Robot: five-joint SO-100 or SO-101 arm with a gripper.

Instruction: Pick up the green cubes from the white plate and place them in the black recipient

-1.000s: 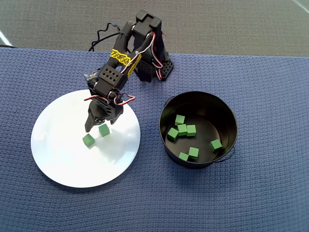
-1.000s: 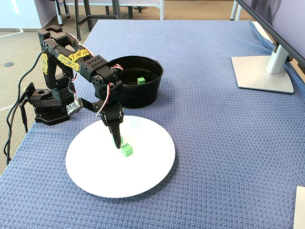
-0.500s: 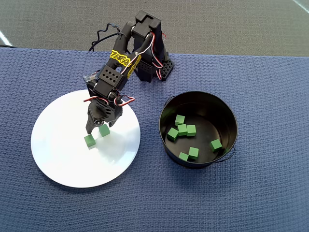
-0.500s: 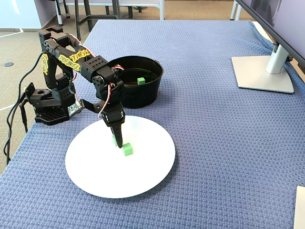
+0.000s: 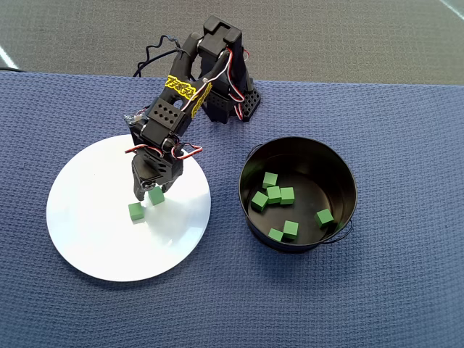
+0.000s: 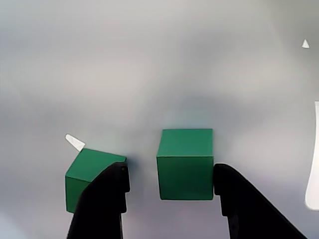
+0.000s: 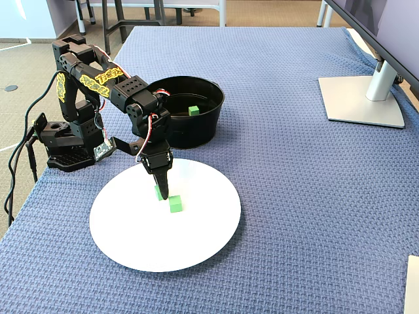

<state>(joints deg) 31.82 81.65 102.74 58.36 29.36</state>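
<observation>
One green cube nudged and turned, the other unmoved, end effector (image 5: 148, 194) shifted.

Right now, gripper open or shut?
Open. In the wrist view the gripper straddles one green cube on the white plate, with a gap visible left of the cube; the other cube lies outside.

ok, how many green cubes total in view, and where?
9. Two on the white plate: one between the open end effector fingers, one just outside them. Seven in the black pot, e.g.. None seems hidden.
</observation>
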